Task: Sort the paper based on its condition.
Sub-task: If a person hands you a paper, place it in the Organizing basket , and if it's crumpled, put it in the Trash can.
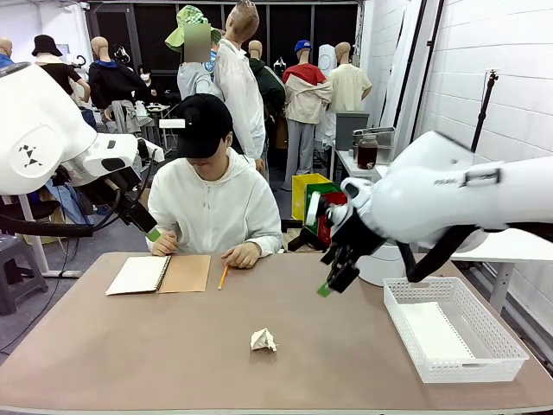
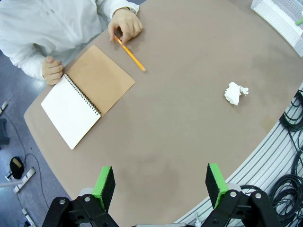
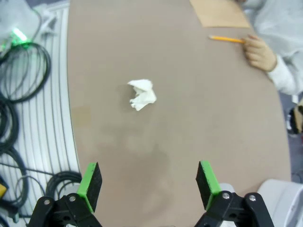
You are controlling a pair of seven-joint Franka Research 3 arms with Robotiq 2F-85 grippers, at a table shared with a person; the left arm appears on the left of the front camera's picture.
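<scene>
So on the brown bench (image 1: 173, 363) there's exactly one crumpled white ball of paper (image 1: 263, 340), sitting on its own near the middle toward the robot's side, well apart from everything else; it also turns up in the left wrist view (image 2: 235, 92) and the right wrist view (image 3: 141, 94). Then one spiral-bound notebook lying open with a blank white page and a brown cardboard cover (image 1: 160, 274), one orange pencil (image 1: 223, 277) just beside it, and one white plastic mesh basket (image 1: 497, 354) at the robot's right end of the bench, with what looks like a flat white sheet lying in it. One person in a white hoodie and black cap sits at the far side, two hands down on the bench: one fist (image 1: 162, 245) at the notebook's far edge, the other hand (image 1: 241, 254) touching the top of the pencil. Two arms, two claws. The left claw (image 2: 161, 182) is held up high over the notebook end, fingers spread wide apart with nothing between them, looking down at the bench. The right claw (image 3: 147, 178) hangs in the air between the paper ball and the basket, tilted down, its green pads (image 3: 90, 178) wide apart too and empty, with the crumpled paper straight ahead of it on the bench but not touched.
</scene>
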